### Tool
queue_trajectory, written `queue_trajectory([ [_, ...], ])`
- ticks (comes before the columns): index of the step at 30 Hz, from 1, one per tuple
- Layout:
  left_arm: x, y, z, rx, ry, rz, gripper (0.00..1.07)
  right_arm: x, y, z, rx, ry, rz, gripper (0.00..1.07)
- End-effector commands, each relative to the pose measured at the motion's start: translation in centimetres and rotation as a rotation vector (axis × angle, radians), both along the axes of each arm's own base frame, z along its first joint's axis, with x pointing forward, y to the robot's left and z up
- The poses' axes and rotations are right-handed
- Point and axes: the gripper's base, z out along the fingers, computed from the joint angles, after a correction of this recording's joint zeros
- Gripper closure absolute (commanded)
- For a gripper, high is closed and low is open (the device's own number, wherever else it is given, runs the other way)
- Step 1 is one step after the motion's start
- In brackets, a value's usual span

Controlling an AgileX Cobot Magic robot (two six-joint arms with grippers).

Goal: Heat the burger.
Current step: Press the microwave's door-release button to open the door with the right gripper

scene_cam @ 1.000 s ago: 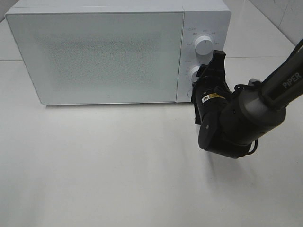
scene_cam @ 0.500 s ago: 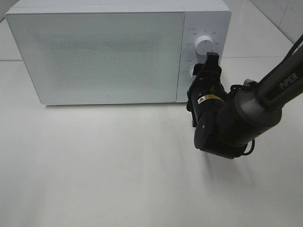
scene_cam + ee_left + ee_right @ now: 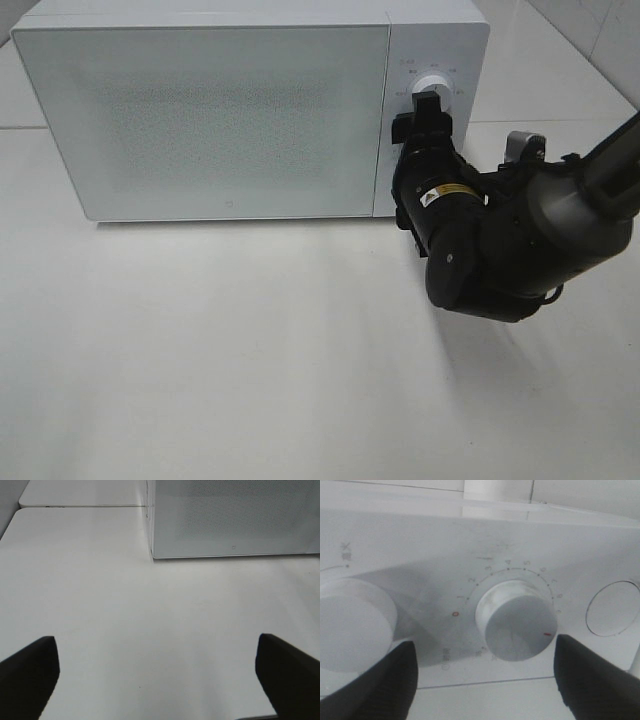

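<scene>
The burger is out of view. The white microwave (image 3: 200,110) stands at the back with its door shut. My right gripper (image 3: 432,112) is at the control panel, its fingertips just under the upper knob (image 3: 432,86) and covering the lower one. In the right wrist view the gripper (image 3: 482,682) is open and empty. Its dark fingers (image 3: 370,680) stand either side of a numbered dial knob (image 3: 516,621), close to the panel. The knob's red mark (image 3: 548,634) points away from the red 0 (image 3: 455,614). My left gripper (image 3: 160,675) is open and empty over bare table.
The white table (image 3: 220,340) stretches in front of the microwave. A second knob (image 3: 350,625) and a round button (image 3: 615,609) flank the dial. The right arm's bulky body (image 3: 500,245) hangs over the table to the right of the microwave's front.
My right gripper has moved up and in toward the control panel, still lined up with the lower knob. The arm behind it swung right.
</scene>
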Motion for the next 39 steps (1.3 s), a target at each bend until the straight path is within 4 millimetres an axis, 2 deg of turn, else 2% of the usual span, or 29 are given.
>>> queue_trajectory([
  [1, -0.2, 0.0, -0.1, -0.004, -0.013, 0.004, 0.07, -0.5, -0.3, 1.1, -0.068, 0.035, 0.052, 0.32],
  [5, -0.2, 0.0, -0.1, -0.004, -0.013, 0.004, 0.07, -1.2, -0.3, 1.3, -0.111, 0.102, 0.105, 0.32],
  [8, -0.2, 0.0, -0.1, -0.004, -0.013, 0.004, 0.07, -1.7, -0.2, 2.0, -0.214, 0.142, 0.183, 0.32],
  [10, -0.2, 0.0, -0.1, -0.004, -0.013, 0.004, 0.07, -2.5, 0.1, 3.1, -0.425, 0.188, 0.339, 0.32],
  [11, -0.2, 0.0, -0.1, -0.004, -0.013, 0.004, 0.07, -2.5, 0.1, 3.1, -0.425, 0.188, 0.339, 0.32],
  [13, -0.2, 0.0, -0.1, -0.004, -0.013, 0.004, 0.07, -3.1, 0.1, 4.0, -0.596, 0.202, 0.47, 0.32],
  [14, -0.2, 0.0, -0.1, -0.004, -0.013, 0.004, 0.07, -3.1, 0.1, 4.0, -0.596, 0.202, 0.47, 0.32],
  [15, -0.2, 0.0, -0.1, -0.004, -0.013, 0.004, 0.07, -3.4, -0.1, 4.6, -0.693, 0.202, 0.557, 0.32],
  [17, -0.2, 0.0, -0.1, -0.004, -0.013, 0.004, 0.07, -3.5, -0.2, 4.9, -0.741, 0.202, 0.606, 0.32],
  [18, -0.2, 0.0, -0.1, -0.004, -0.013, 0.004, 0.07, -3.8, -0.6, 5.4, -0.827, 0.201, 0.695, 0.32],
  [23, -0.2, 0.0, -0.1, -0.004, -0.013, 0.004, 0.07, -4.3, -1.7, 6.4, -0.92, 0.227, 0.825, 0.32],
  [26, -0.2, 0.0, -0.1, -0.004, -0.013, 0.004, 0.07, -5.0, -2.5, 7.6, -0.996, 0.228, 0.896, 0.32],
  [27, -0.2, 0.0, -0.1, -0.004, -0.013, 0.004, 0.07, -5.6, -3.1, 8.6, -1.039, 0.229, 0.931, 0.32],
  [28, -0.2, 0.0, -0.1, -0.004, -0.013, 0.004, 0.07, -5.6, -3.1, 8.6, -1.039, 0.229, 0.931, 0.32],
  [29, -0.2, 0.0, -0.1, -0.004, -0.013, 0.004, 0.07, -6.0, -3.3, 8.9, -1.063, 0.235, 0.955, 0.32],
  [30, -0.2, 0.0, -0.1, -0.004, -0.013, 0.004, 0.07, -6.8, -3.8, 10.1, -1.114, 0.223, 0.982, 0.32],
  [31, -0.2, 0.0, -0.1, -0.004, -0.013, 0.004, 0.07, -6.8, -3.8, 10.1, -1.114, 0.223, 0.982, 0.32],
  [33, -0.2, 0.0, -0.1, -0.004, -0.013, 0.004, 0.07, -8.2, -4.3, 11.9, -1.123, 0.214, 0.996, 0.32],
  [34, -0.2, 0.0, -0.1, -0.004, -0.013, 0.004, 0.07, -8.2, -4.3, 11.9, -1.123, 0.214, 0.996, 0.32],
  [35, -0.2, 0.0, -0.1, -0.004, -0.013, 0.004, 0.07, -9.2, -4.7, 13.0, -1.123, 0.216, 1.006, 0.32],
  [37, -0.2, 0.0, -0.1, -0.004, -0.013, 0.004, 0.07, -9.7, -5.0, 13.6, -1.131, 0.213, 1.012, 0.32],
  [39, -0.2, 0.0, -0.1, -0.004, -0.013, 0.004, 0.07, -11.2, -5.9, 15.0, -1.167, 0.211, 1.024, 0.32],
])
